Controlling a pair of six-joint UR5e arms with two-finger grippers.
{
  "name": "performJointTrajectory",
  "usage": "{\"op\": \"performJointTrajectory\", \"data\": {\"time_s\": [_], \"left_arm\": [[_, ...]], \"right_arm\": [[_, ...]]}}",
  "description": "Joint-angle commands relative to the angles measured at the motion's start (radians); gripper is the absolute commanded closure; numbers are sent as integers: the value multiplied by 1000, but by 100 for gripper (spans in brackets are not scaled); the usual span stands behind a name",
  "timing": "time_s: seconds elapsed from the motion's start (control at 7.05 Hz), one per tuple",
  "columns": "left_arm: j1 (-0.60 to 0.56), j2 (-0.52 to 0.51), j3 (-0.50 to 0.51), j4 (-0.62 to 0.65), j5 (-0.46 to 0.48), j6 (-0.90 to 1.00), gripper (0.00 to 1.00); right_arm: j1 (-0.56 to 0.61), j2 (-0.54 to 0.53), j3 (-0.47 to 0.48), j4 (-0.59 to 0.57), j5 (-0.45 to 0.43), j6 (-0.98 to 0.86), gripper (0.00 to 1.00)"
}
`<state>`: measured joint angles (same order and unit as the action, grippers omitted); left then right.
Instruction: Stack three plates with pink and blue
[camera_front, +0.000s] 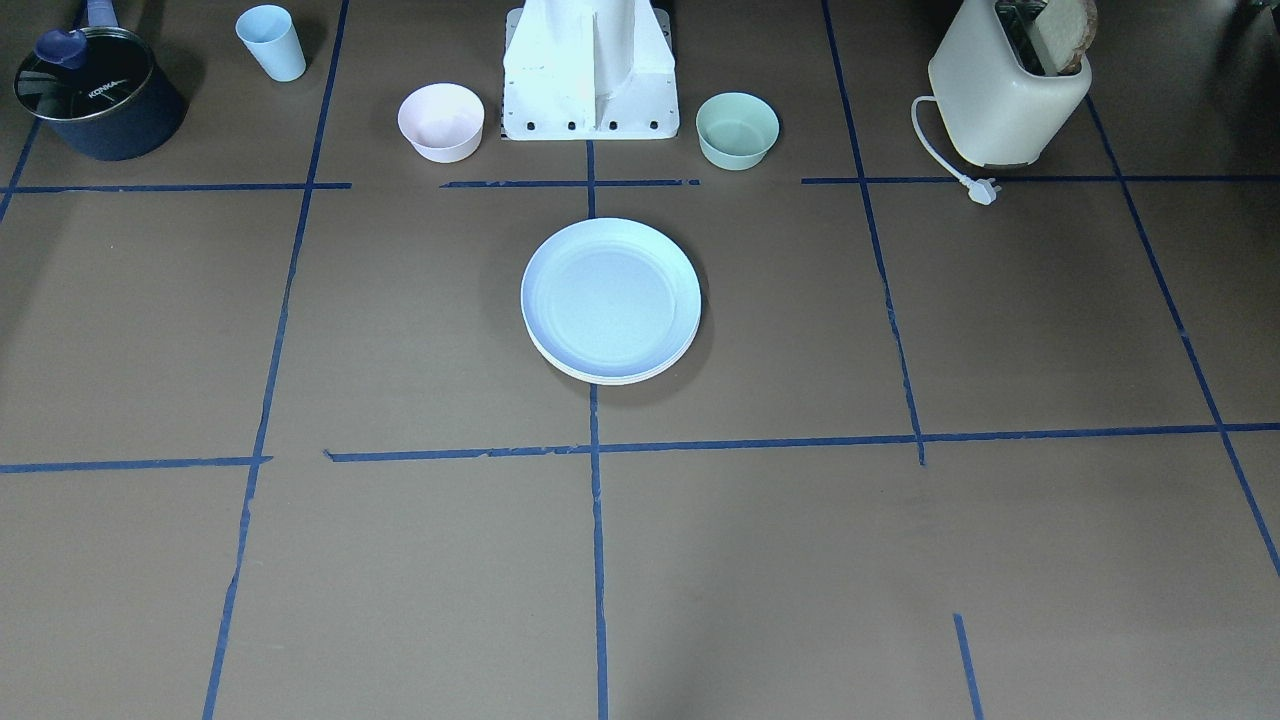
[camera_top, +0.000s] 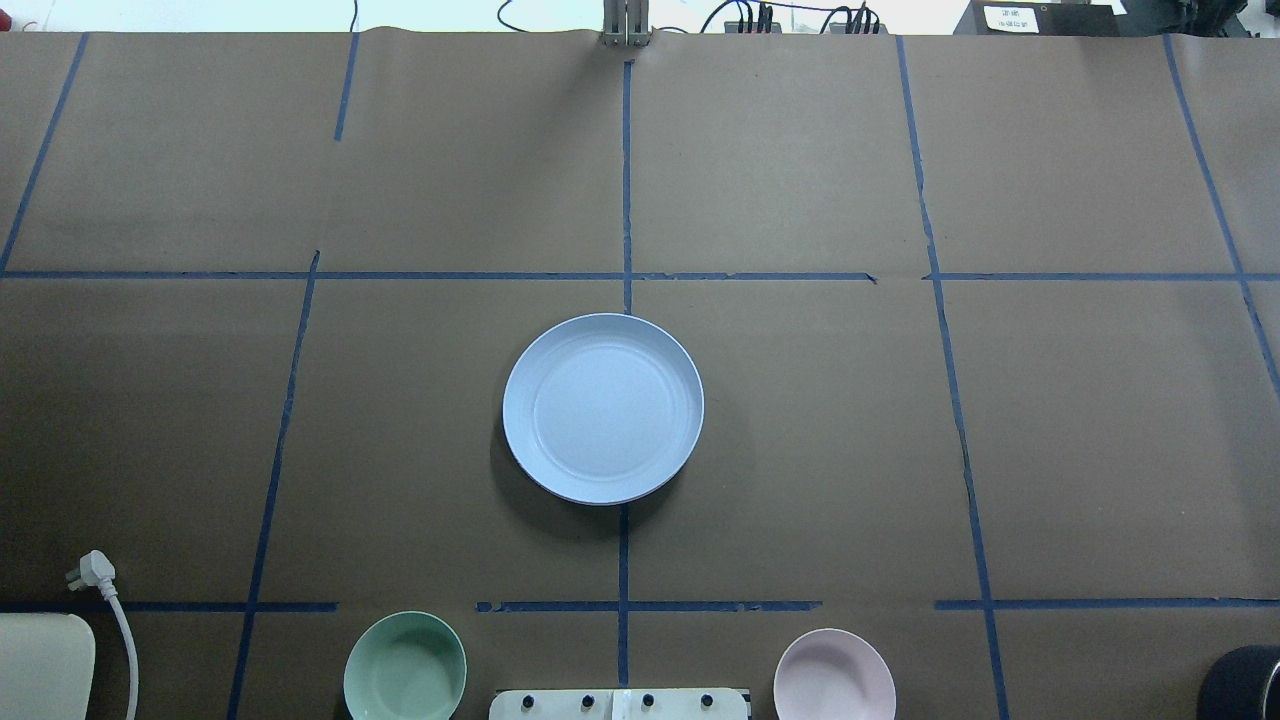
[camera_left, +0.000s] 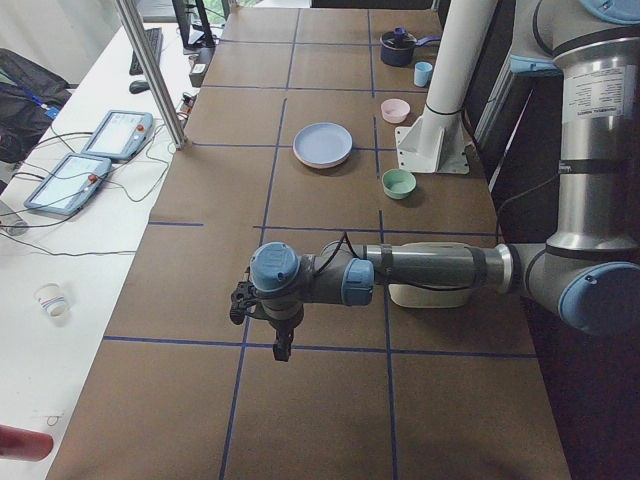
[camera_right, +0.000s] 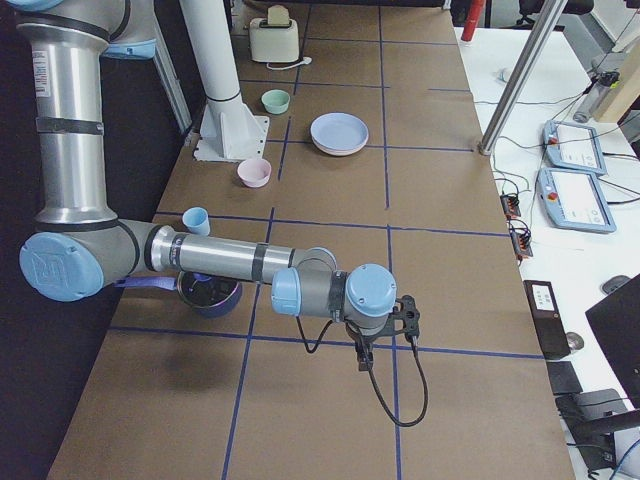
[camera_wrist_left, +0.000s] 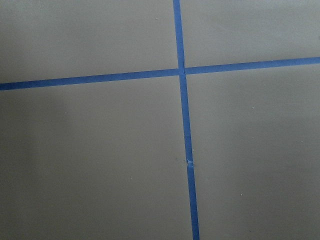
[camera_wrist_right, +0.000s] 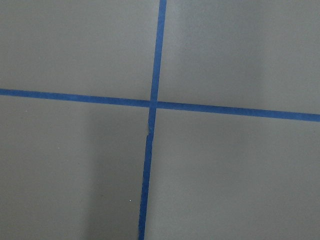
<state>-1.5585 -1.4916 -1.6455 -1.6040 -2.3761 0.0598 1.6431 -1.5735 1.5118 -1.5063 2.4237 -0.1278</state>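
Note:
A pale blue plate (camera_front: 610, 295) lies on top of a stack at the table's middle; it also shows in the overhead view (camera_top: 602, 405). A cream-white rim (camera_front: 610, 379) shows under it. Any pink plate is hidden below. In the left side view the stack (camera_left: 322, 143) is far from my left gripper (camera_left: 283, 345), which hangs over the table's near end. In the right side view my right gripper (camera_right: 361, 354) hangs far from the stack (camera_right: 339, 130). I cannot tell if either gripper is open or shut. Both wrist views show only brown paper and blue tape.
A small pink bowl (camera_front: 441, 121) and a mint-green bowl (camera_front: 737, 129) flank the robot base (camera_front: 590, 75). A toaster (camera_front: 1010, 90) with a loose plug (camera_front: 983, 190), a dark pot (camera_front: 98, 92) and a blue cup (camera_front: 272, 42) stand along the robot's side.

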Motion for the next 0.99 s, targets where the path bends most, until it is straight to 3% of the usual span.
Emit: {"op": "performJointTrajectory", "data": {"time_s": [0.0,0.85], "left_arm": [[0,1,-1,-1,0,0,0],[0,1,-1,-1,0,2,0]], "right_arm": [[18,18,14,-40,1,2,0],[18,15,16,-51,-3,0,0]]}}
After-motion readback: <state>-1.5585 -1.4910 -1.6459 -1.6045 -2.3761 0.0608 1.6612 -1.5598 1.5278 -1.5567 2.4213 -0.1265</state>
